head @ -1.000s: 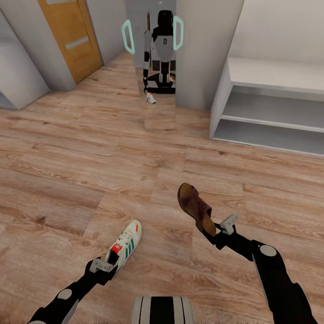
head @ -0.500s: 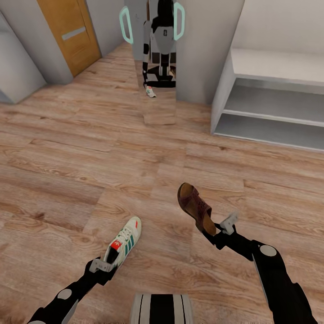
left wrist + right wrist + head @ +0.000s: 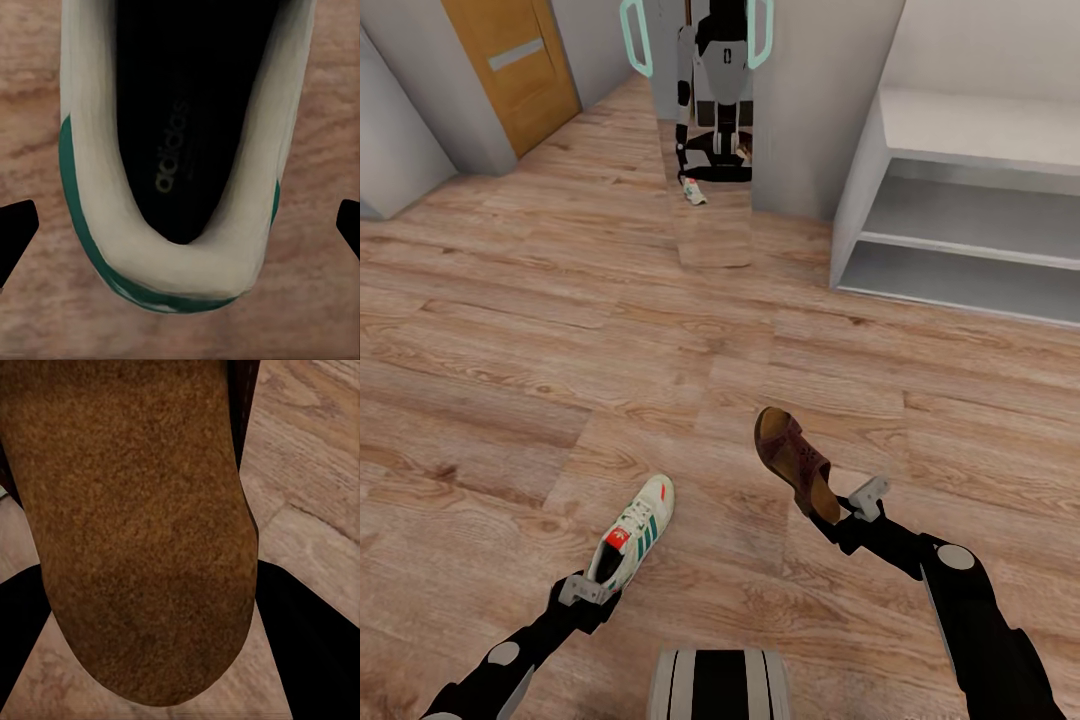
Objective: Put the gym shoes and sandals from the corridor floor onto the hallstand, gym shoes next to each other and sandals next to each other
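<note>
Head view: the left gripper [image 3: 592, 590] is open around the heel of a gym shoe [image 3: 632, 542] and the right gripper [image 3: 852, 510] holds a sandal [image 3: 794, 463] — only the sandal is off the corridor floor [image 3: 540, 350]. The hallstand [image 3: 960, 215] stands ahead-right; approach squarely.

Left wrist: fingers [image 3: 15, 229] flank the heel, contact unclear.

Right wrist: fingers [image 3: 300, 622] pinch the sole — keep it level.

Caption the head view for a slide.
Left end effector lowers to gym shoe, right holds a sandal.
</note>
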Robot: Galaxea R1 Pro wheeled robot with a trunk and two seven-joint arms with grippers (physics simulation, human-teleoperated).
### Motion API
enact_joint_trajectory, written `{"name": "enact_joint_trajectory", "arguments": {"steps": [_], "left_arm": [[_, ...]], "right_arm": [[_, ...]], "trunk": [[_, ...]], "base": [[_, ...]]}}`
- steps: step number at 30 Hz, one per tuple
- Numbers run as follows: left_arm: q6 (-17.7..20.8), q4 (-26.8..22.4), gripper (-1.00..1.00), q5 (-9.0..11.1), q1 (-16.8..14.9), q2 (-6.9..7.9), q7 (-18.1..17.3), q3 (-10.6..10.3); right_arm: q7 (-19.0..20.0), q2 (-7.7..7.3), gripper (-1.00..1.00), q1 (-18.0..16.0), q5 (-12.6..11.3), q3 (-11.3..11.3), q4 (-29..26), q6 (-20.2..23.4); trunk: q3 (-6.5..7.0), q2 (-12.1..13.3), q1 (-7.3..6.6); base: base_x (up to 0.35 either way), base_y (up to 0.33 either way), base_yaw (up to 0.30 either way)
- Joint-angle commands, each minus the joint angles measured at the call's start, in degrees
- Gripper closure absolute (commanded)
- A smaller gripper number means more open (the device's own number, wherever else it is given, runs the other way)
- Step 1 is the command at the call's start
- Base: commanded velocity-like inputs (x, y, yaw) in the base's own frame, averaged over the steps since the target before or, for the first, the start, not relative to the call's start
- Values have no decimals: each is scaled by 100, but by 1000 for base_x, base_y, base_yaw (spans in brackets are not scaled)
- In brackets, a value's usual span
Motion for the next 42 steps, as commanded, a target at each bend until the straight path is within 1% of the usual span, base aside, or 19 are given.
{"name": "enact_joint_trajectory", "arguments": {"steps": [1, 12, 19, 26, 27, 29, 34, 42], "left_arm": [[-24, 0, -100, -52, -3, -3, -32, 47], [-30, -3, -100, -52, -3, -2, -32, 51], [-27, 5, -100, -52, -3, -2, -32, 48], [-24, 7, -100, -57, -3, -8, -32, 47], [-23, 6, 100, -57, -3, -9, -30, 47], [-24, 6, 100, -59, -3, -14, -6, 44], [-28, 12, 100, -54, -3, -21, 222, 39], [-32, 6, 100, -37, -3, -13, 249, 38]], "right_arm": [[34, 2, 100, -3, 15, -4, -8, 31], [34, 2, 100, -3, 15, -5, -8, 32], [34, 2, 100, -3, 15, -6, -10, 34], [34, 2, 100, -3, 15, -8, -11, 34], [34, 2, 100, -3, 15, -8, -11, 34], [34, 2, 100, -3, 15, -6, -10, 34], [34, 2, 100, -3, 15, -3, -11, 34], [34, 2, 100, -3, 15, -5, -10, 34]], "trunk": [[-26, -3, 1], [-26, -3, 1], [-26, -3, 1], [-26, -3, 1], [-26, -3, 1], [-26, -3, 1], [-26, -3, 1], [-26, -3, 1]], "base": [[0, 0, 0], [0, 0, 0], [132, 0, 0], [22, 0, 0], [2, 0, 0], [2, 0, 0], [0, 0, 0], [0, 0, 0]]}}
